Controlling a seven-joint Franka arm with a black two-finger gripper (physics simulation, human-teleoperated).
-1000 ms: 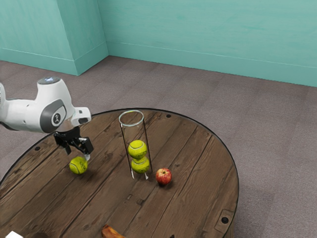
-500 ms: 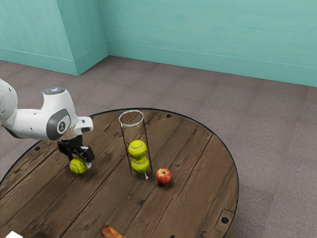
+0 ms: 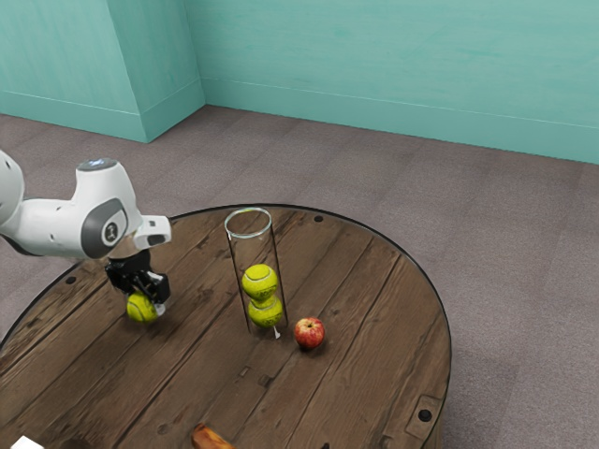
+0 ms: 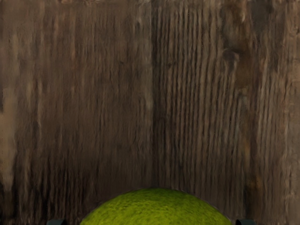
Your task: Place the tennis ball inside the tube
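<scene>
My gripper (image 3: pixel 145 301) points down toward the exterior view's left and is shut on the loose tennis ball (image 3: pixel 140 309), with a finger on each side of it. Whether the ball touches the table is hard to tell. In the wrist view the ball (image 4: pixel 156 206) bulges up from the lower edge, between the dark tips of the gripper (image 4: pixel 151 222). The clear tube (image 3: pixel 249 224) stands upright with its open rim on top, toward the exterior view's right from my hand. Two tennis balls are stacked inside it, an upper ball (image 3: pixel 260 282) and a lower ball (image 3: pixel 265 311).
A red apple (image 3: pixel 310 333) sits close to the tube's base, on its exterior view's right side. A brownish-orange object (image 3: pixel 213 438) lies at the exterior view's lower edge, and a white one (image 3: pixel 26 443) at its lower left corner. All stand on a round wooden table (image 3: pixel 374 309).
My hand came down around the loose ball, then moved slightly up and toward the exterior view's left. The ball shifted the same way with it. Tube and apple stayed put.
</scene>
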